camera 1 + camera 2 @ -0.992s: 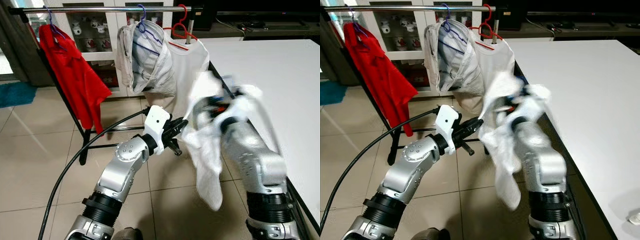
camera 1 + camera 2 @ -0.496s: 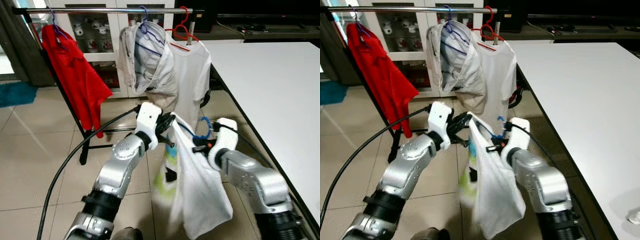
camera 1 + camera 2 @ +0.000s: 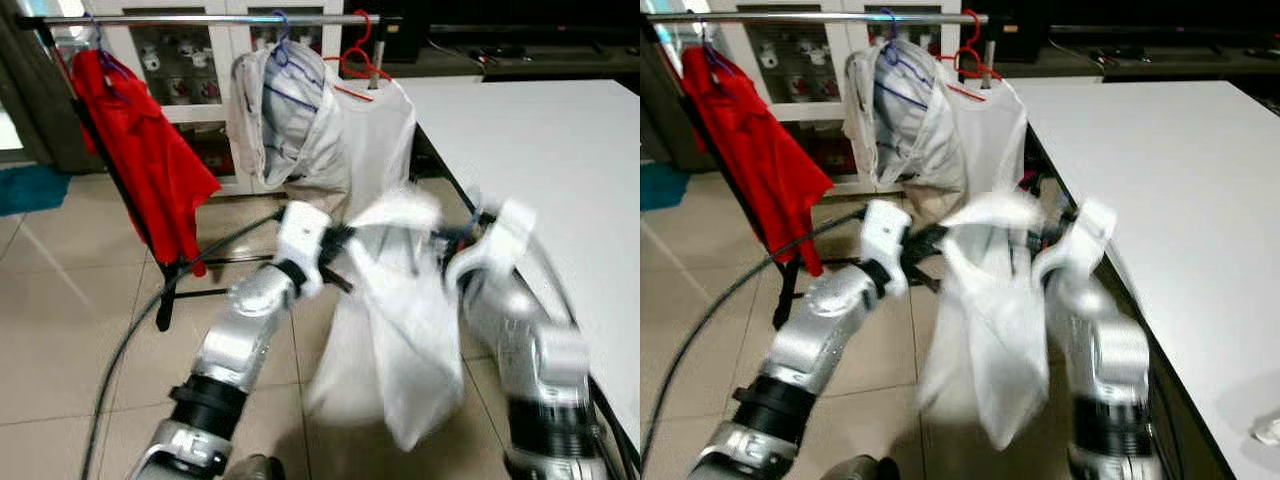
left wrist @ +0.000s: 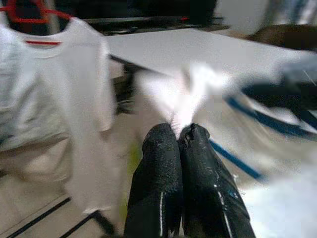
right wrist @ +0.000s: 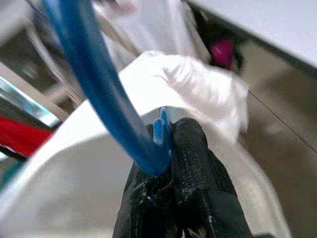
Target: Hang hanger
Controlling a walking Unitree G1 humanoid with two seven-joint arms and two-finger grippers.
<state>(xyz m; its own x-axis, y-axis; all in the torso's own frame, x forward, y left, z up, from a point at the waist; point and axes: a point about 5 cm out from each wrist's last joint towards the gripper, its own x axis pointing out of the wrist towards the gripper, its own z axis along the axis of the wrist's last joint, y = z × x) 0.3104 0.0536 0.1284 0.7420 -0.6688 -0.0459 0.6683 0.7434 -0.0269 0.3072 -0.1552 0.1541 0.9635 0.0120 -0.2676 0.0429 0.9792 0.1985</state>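
A white shirt (image 3: 410, 320) on a blue hanger (image 5: 89, 74) hangs between my two arms, blurred by motion, below and in front of the clothes rail (image 3: 200, 19). My left gripper (image 3: 335, 245) is shut, pinching a bunch of the shirt's cloth at its fingertips (image 4: 171, 136). My right gripper (image 3: 470, 245) is shut on the blue hanger's bar, seen close up in the right wrist view as black fingers (image 5: 190, 148) clamped against the blue plastic. The hanger's hook sits well below the rail.
On the rail hang a red shirt (image 3: 140, 150), a pale grey garment (image 3: 290, 120) on a purple hanger, and a white shirt (image 3: 385, 130) on a red hanger (image 3: 360, 50). A white table (image 3: 540, 140) runs along the right. A black cable (image 3: 130, 340) trails by my left arm.
My right arm has swung down and to the right with the hanger, and the shirt has spread between the grippers. Both arms and the cloth are now motion-blurred.
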